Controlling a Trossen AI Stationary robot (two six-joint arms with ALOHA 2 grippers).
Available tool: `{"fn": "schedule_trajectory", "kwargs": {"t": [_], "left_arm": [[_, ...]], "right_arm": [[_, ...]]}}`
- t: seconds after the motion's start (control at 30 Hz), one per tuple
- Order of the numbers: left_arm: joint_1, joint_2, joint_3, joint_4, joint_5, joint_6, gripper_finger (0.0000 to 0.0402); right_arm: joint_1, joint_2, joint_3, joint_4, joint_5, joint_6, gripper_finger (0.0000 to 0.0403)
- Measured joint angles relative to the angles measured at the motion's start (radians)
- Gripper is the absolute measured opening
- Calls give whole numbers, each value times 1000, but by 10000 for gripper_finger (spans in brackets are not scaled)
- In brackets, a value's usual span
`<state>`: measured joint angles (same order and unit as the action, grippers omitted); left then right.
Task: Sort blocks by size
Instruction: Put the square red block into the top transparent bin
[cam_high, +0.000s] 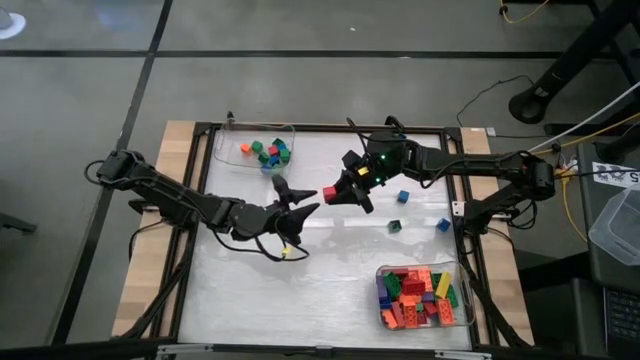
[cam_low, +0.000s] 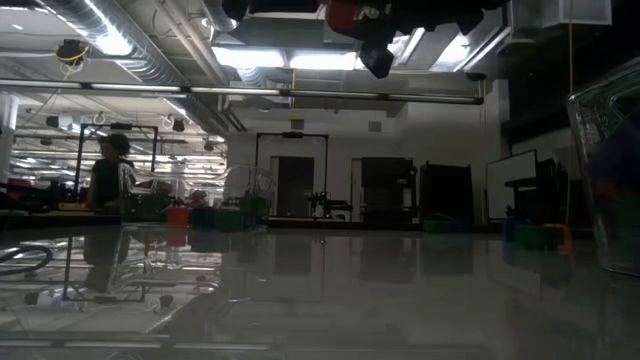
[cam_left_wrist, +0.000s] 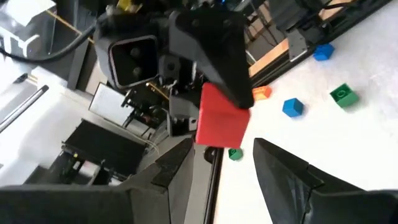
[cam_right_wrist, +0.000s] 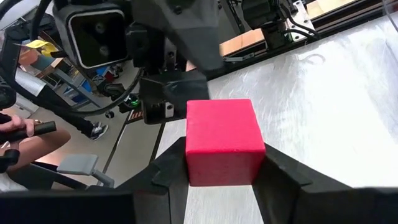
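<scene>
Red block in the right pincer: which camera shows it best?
The right wrist view: the red block fills the centre, clamped between both fingers. The left wrist view shows it smaller and partly covered, the high view only a speck, the low view a sliver at the top edge.

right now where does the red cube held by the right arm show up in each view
high view: red cube at table centre, in the right gripper jaws.
low view: top edge, red cube, partly cut off.
left wrist view: centre, red cube, above the left gripper open jaws.
right wrist view: centre, red cube.
shared landmark: the right gripper clamping it.
</scene>
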<state>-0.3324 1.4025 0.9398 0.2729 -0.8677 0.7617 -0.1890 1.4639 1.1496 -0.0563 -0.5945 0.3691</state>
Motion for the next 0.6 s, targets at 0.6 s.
{"fn": "schedule_trajectory", "kwargs": {"t": [0.6], "left_arm": [[39,5,0,3,160,-125,252]], "right_arm": [[0,0,0,2,0,0,144]]}}
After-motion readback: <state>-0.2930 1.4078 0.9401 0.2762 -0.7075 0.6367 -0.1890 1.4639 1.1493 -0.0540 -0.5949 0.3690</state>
